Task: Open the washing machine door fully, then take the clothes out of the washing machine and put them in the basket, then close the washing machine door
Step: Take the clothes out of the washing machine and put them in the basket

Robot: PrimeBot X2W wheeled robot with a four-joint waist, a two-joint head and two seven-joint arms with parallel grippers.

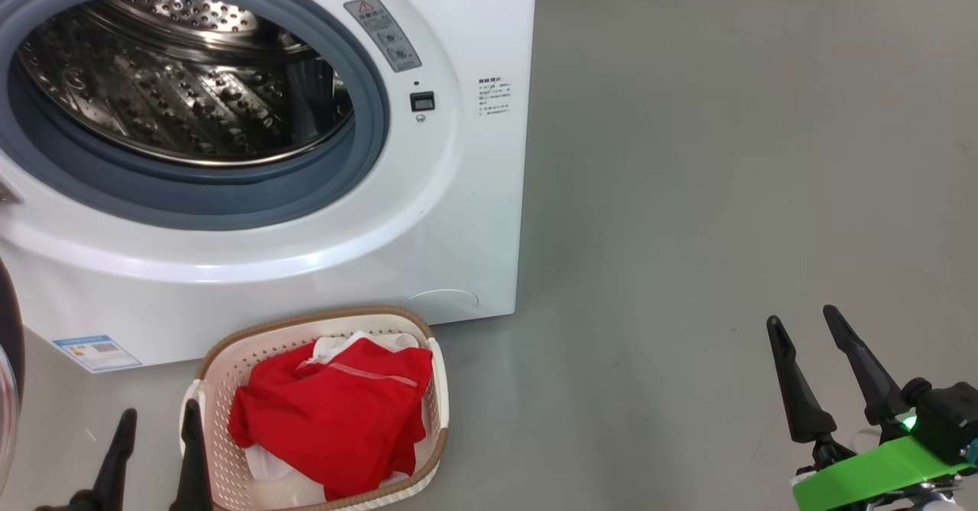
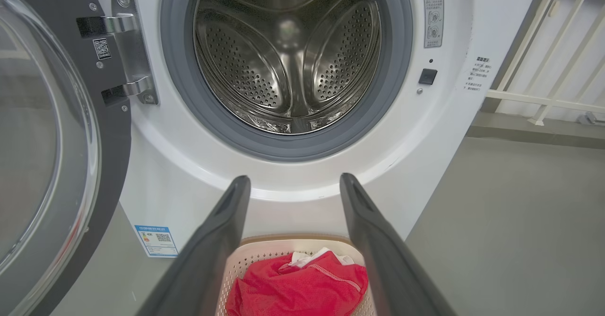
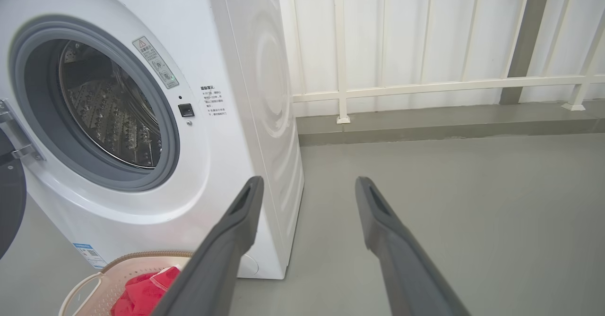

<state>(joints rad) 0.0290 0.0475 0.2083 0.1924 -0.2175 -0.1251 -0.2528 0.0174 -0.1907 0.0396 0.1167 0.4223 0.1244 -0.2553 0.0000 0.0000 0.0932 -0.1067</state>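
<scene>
**Washing machine door** (image 2: 52, 141): swung wide open on its steel hinge (image 2: 132, 46), at 9 o'clock in the left wrist view. A sliver of the black rim is caught at 8 o'clock in the head view.
- It is judged rigid and fairly heavy. The glossy rim is likely slick under hard fingers, and the bulging glass bowl is best not struck.
- No pinch is judged necessary. A flat push on the outer rim, at the edge farthest from the hinge, should swing it.
- That free edge is out of frame, so the exact contact spot cannot be picked from here.
- A firm last press is probably needed for the latch to catch.

**Washing machine** (image 1: 474, 213): no fabric is seen in the drum (image 1: 183, 76), as far as it shows. The grey gasket (image 1: 359, 167) is unobstructed.

**Clothes** (image 1: 336, 412): red with white parts, piled in the basket (image 1: 306, 320). They are judged soft and light.
- The basket is set on the floor (image 1: 688, 190) at 6 o'clock of the machine front, just beside it.
- Nothing is seen hanging over the rim toward the door's path, as far as can be told.

**Left hand** (image 1: 159, 412): released, fingers spread, nothing held. It is at 7 o'clock in the head view, just beside the basket's left end.

**Right hand** (image 1: 801, 316): likewise spread and empty, at 4 o'clock, well apart from the basket and over the floor.
</scene>
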